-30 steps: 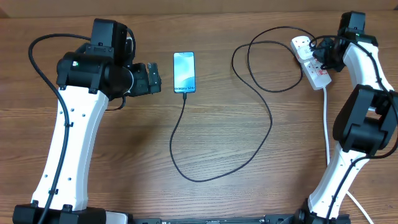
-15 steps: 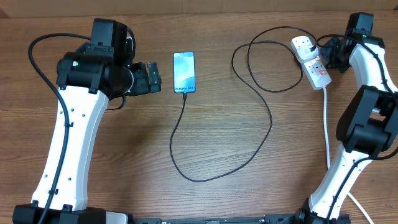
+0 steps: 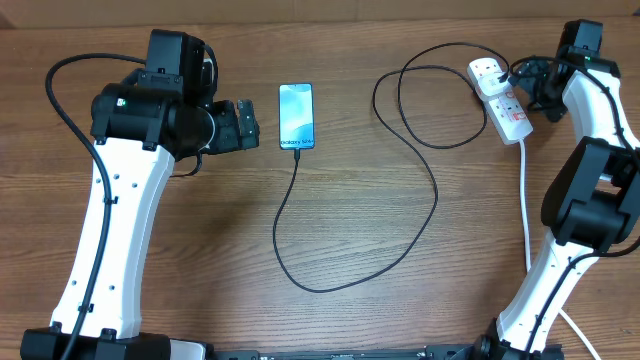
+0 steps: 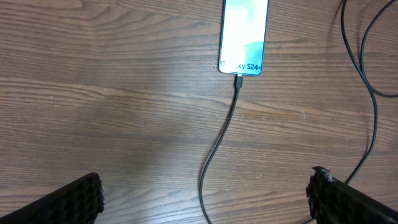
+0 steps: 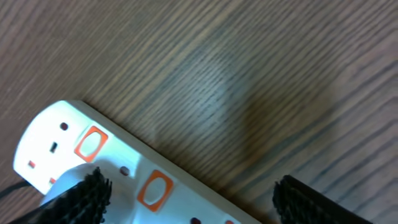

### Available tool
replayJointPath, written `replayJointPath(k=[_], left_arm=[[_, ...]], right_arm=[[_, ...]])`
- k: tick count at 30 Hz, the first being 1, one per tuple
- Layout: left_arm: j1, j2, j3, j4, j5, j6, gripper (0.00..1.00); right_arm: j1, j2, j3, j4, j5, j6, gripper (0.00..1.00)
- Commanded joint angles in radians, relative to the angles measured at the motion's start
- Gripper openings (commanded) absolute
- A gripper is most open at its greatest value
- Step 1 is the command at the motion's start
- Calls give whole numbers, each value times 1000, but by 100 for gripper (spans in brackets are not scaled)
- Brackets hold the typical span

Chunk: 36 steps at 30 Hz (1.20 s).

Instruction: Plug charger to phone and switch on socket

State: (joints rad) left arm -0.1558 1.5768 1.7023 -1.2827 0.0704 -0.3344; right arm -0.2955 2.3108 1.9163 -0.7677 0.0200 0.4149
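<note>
Phone (image 3: pixel 296 115) lies flat, screen up, mid-table just beside the left gripper (image 3: pixel 245 125), fingers wide apart, holding nothing; charger (image 3: pixel 435 190) tip sits at the phone's bottom edge, cable loops loose across to the socket (image 3: pixel 500 98) at far right; right gripper (image 5: pixel 189 183) hovers just right of the strip, fingers apart, gripping nothing; cable looks light and floppy, best pinched at the stiff connector; strip looks rigid, light, may slide when an orange switch (image 5: pixel 90 143) is pressed; screen reads "S24+"; red strip label too small to read.
</note>
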Motion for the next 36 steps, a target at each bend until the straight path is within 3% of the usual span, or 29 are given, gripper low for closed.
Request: replayJointPath(k=[1, 36], left_arm=[[-2, 4, -1, 1, 0, -2, 100], [-2, 4, -1, 1, 0, -2, 100]], right_arm=[[2, -6, -23, -3, 67, -27, 86], [3, 9, -66, -2, 76, -78, 96]])
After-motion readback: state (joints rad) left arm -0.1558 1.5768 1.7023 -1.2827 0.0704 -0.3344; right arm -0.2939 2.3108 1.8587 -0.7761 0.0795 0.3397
